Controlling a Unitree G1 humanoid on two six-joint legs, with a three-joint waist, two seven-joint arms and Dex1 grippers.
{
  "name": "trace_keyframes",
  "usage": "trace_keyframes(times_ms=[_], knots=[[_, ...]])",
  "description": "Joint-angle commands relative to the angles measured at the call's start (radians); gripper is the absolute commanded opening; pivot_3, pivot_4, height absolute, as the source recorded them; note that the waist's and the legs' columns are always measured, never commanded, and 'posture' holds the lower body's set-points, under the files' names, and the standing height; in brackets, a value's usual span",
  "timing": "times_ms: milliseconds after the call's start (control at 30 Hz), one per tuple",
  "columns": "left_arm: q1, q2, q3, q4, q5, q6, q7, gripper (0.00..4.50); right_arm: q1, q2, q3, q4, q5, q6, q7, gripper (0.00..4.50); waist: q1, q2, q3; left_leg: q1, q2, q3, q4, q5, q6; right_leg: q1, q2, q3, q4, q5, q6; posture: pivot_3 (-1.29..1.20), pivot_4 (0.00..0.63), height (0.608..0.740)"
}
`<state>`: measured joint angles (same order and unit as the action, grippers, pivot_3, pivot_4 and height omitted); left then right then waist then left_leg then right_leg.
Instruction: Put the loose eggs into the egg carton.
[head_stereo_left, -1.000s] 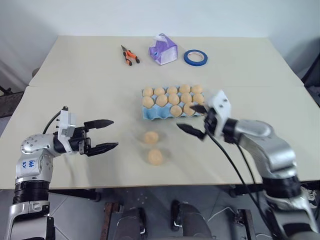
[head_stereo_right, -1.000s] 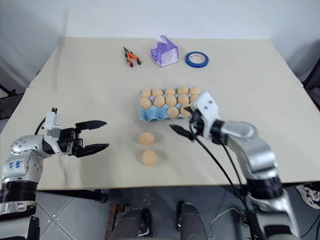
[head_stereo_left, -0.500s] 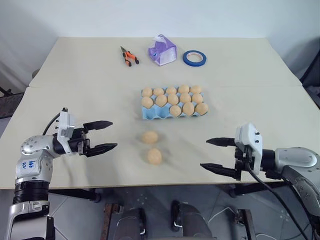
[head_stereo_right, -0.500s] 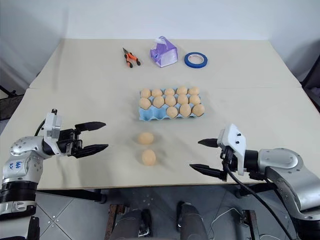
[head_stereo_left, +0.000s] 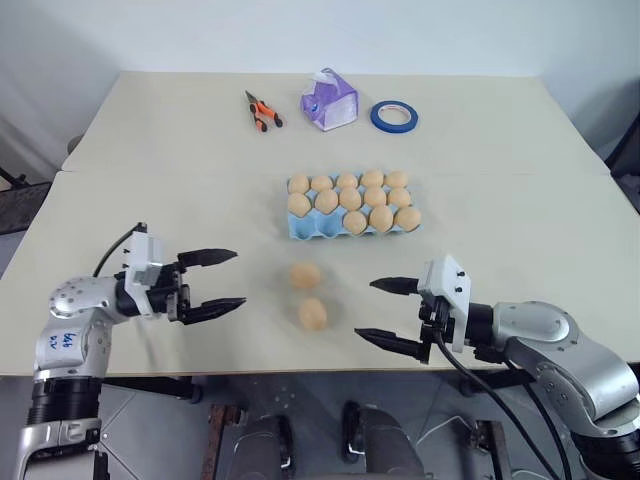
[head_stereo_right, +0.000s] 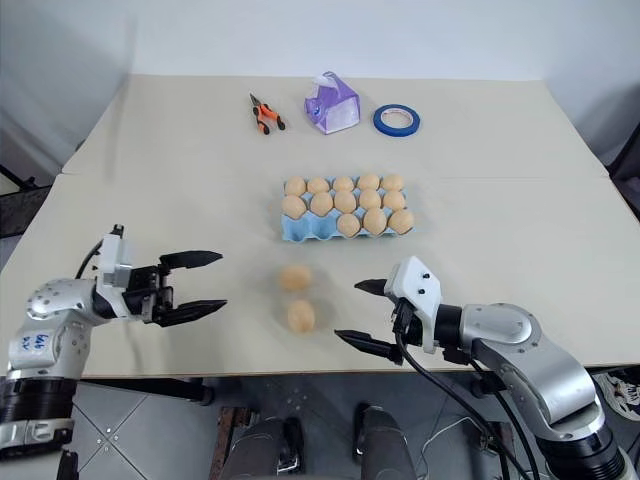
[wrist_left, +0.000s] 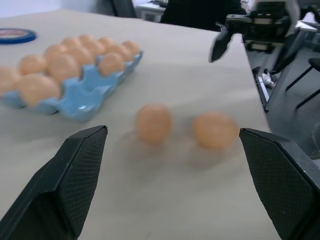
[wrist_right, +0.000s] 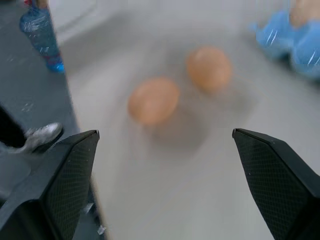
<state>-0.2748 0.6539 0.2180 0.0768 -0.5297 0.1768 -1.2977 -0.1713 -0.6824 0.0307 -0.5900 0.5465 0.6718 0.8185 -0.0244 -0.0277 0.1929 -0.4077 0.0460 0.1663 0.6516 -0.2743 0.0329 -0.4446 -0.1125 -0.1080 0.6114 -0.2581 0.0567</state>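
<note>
Orange-tan loose eggs (head_stereo_left: 305, 274) (head_stereo_left: 313, 314) lie on the surface (head_stereo_left: 180, 200) just at six o'clock of the blue egg carton (head_stereo_left: 300, 229). Left end effector (head_stereo_left: 228, 279) and right end effector (head_stereo_left: 378, 312) flank them, jaws spread wide and empty, likely ready for a pickup.

Egg carton (head_stereo_left: 352, 222) mid-table (head_stereo_left: 150, 160), cups holding eggs. Two loose eggs (head_stereo_left: 304, 275) (head_stereo_left: 313, 314) at 6 o'clock of carton, just apart, one behind the other. Pliers (head_stereo_left: 260, 110), box (head_stereo_left: 329, 99), tape roll (head_stereo_left: 393, 116) in a row at far edge, 12 o'clock of carton, well apart from it. Left pincer (head_stereo_left: 226, 280) at 9 o'clock of loose eggs, right pincer (head_stereo_left: 383, 315) at 3 o'clock, both apart from them.
</note>
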Motion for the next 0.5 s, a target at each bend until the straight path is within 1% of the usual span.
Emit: trace_keyframes(times_ms=[33, 133, 200, 267, 333, 400, 500], knots=[[0.082, 0.002, 0.001, -0.204, -0.023, 0.121, 0.144, 4.50, 0.039, -0.003, -0.060, 0.038, 0.002, -0.124, 0.065, 4.47, 0.000, 0.000, 0.000, 0.000, 0.000, 0.000, 0.000, 0.000, 0.000, 0.000, 0.000, 0.000, 0.000, 0.000, 0.000, 0.00, 0.150, 0.740], [0.173, -0.040, -0.005, -0.416, -0.032, 0.239, 0.331, 4.50, 0.067, -0.038, -0.097, 0.116, -0.012, -0.212, 0.137, 4.47, 0.000, 0.000, 0.000, 0.001, 0.000, 0.000, -0.001, 0.000, 0.001, 0.001, 0.000, 0.000, 0.000, 0.000, 0.000, 0.00, 0.150, 0.740], [0.209, -0.070, -0.016, -0.518, -0.048, 0.291, 0.411, 4.50, 0.064, -0.054, -0.112, 0.160, -0.016, -0.234, 0.154, 4.47, 0.000, 0.000, 0.000, 0.001, 0.000, 0.000, 0.000, 0.000, 0.001, 0.001, 0.000, 0.001, 0.000, 0.000, 0.001, 0.00, 0.150, 0.740], [0.222, -0.086, -0.041, -0.572, -0.046, 0.318, 0.451, 4.50, 0.056, -0.064, -0.121, 0.192, -0.015, -0.250, 0.173, 4.47, 0.000, 0.000, 0.000, 0.001, 0.000, 0.000, 0.001, 0.000, 0.001, 0.002, 0.001, 0.001, 0.001, 0.000, 0.001, 0.00, 0.150, 0.740], [0.240, -0.110, -0.091, -0.647, -0.046, 0.359, 0.509, 4.50, 0.046, -0.079, -0.139, 0.235, -0.006, -0.276, 0.212, 4.47, 0.000, 0.000, 0.000, 0.002, 0.001, 0.000, 0.001, 0.001, 0.000, 0.002, 0.002, 0.001, 0.002, 0.001, -0.001, 0.00, 0.150, 0.740], [0.254, -0.116, -0.140, -0.709, -0.065, 0.437, 0.559, 4.50, 0.034, -0.089, -0.150, 0.279, -0.006, -0.309, 0.253, 4.47, 0.000, 0.000, 0.000, 0.003, 0.001, 0.000, 0.001, 0.002, 0.000, 0.002, 0.002, 0.002, 0.002, 0.001, -0.001, 0.00, 0.150, 0.740], [0.258, -0.136, -0.182, -0.735, -0.050, 0.506, 0.651, 4.50, 0.005, -0.095, -0.146, 0.332, -0.022, -0.336, 0.278, 4.47, -0.001, 0.000, 0.000, 0.003, 0.001, 0.000, 0.002, 0.002, 0.000, 0.002, 0.002, 0.002, 0.002, 0.002, -0.001, 0.00, 0.150, 0.740]])
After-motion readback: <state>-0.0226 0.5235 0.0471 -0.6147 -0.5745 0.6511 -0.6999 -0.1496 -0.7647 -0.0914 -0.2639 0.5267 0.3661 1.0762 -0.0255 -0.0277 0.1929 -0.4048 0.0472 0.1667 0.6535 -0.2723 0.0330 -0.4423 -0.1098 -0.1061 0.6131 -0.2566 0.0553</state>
